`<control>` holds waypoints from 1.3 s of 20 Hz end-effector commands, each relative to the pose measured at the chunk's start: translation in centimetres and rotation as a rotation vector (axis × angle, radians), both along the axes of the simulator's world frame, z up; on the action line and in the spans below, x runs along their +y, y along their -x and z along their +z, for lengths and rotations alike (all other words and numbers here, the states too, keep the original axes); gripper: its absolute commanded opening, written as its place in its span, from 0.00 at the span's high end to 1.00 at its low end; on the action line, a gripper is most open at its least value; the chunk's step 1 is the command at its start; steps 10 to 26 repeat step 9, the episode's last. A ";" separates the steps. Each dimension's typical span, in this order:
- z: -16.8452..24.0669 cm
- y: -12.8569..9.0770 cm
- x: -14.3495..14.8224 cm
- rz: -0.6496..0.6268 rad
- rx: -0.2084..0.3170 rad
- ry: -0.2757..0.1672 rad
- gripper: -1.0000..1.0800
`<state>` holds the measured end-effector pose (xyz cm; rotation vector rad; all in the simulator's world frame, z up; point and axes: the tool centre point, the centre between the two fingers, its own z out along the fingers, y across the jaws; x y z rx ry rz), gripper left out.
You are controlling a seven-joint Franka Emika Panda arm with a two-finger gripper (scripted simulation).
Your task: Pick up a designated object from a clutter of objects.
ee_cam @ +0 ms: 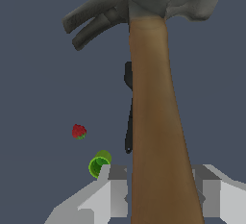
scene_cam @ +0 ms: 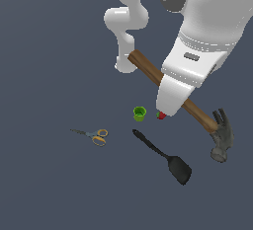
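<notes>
The hammer [scene_cam: 199,114], with its brown wooden handle and dark grey claw head, hangs above the floor, tilted with its head towards the exterior view's right. My gripper [scene_cam: 170,104] is shut on the handle, with the white hand covering the handle's middle. In the wrist view the handle [ee_cam: 153,103] runs between the two fingers [ee_cam: 115,189] up to the head. The gripper [ee_cam: 161,185] clamps it from both sides. The remaining clutter lies far below: a green cup [ee_cam: 98,164], a red strawberry [ee_cam: 79,131] and a black spatula [ee_cam: 129,122], which the handle partly hides.
On the dark floor lie the green cup [scene_cam: 140,113], the strawberry [scene_cam: 160,116], the black spatula [scene_cam: 168,159] and orange-handled scissors [scene_cam: 96,136] further to the exterior view's left. The arm's white links [scene_cam: 126,24] rise behind them.
</notes>
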<state>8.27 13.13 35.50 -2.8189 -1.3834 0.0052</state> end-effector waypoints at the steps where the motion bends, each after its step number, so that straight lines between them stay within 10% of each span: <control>1: 0.9 -0.4 0.0 0.000 -0.004 -0.001 1.00; 26: 1.6 -0.9 0.0 0.000 -0.004 0.000 1.00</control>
